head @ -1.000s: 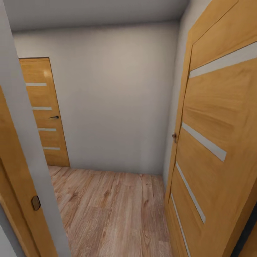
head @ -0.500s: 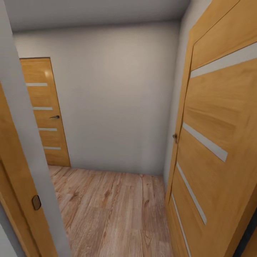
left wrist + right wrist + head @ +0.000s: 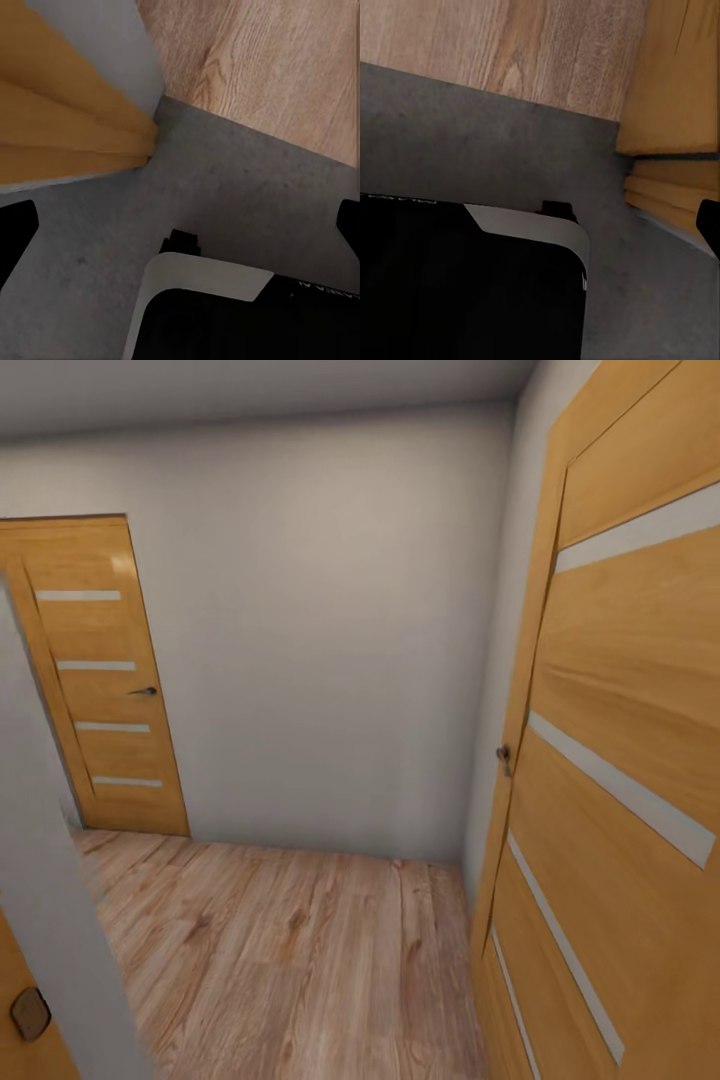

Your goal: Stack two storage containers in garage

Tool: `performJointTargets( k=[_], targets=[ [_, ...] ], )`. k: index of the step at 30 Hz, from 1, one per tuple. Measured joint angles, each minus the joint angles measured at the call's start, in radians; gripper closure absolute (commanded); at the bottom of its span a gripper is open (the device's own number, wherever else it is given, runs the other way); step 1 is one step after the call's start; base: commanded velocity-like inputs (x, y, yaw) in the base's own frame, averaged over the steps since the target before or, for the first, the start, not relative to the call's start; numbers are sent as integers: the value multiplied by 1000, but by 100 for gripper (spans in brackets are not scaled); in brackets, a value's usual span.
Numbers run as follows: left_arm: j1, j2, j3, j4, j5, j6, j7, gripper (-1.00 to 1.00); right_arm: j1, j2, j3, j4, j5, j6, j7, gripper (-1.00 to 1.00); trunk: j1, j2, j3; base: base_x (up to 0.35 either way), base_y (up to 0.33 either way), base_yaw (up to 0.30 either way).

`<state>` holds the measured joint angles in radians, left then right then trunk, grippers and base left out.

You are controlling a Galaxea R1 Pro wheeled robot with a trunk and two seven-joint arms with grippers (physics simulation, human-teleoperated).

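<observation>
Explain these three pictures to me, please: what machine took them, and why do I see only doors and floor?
A wheeled robot with two arms took them. The head camera looks into a small hallway: a closed orange-brown door ahead, an open door close on the right, wood-plank floor. The other two cameras sit near each hand and look down: grey concrete floor meets the planks at a threshold, with the robot's own dark base below. The black finger edges stand wide apart, holding nothing. It seems to be driving between rooms.

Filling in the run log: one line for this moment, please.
place: hallway doorway | ahead: closed door, wood floor | right: open door | containers: none seen | jaws: open, empty
</observation>
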<state>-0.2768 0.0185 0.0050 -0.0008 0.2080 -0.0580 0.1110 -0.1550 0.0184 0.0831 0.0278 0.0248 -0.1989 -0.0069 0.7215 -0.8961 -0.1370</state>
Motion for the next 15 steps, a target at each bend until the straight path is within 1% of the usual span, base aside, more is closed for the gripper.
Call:
performJointTargets(
  k=[15],
  targets=[
    [0,0,0,0,0,0,0,-100,0,0,0,0,0,0,0,-100,0,0,0,321,0,0]
  ],
)
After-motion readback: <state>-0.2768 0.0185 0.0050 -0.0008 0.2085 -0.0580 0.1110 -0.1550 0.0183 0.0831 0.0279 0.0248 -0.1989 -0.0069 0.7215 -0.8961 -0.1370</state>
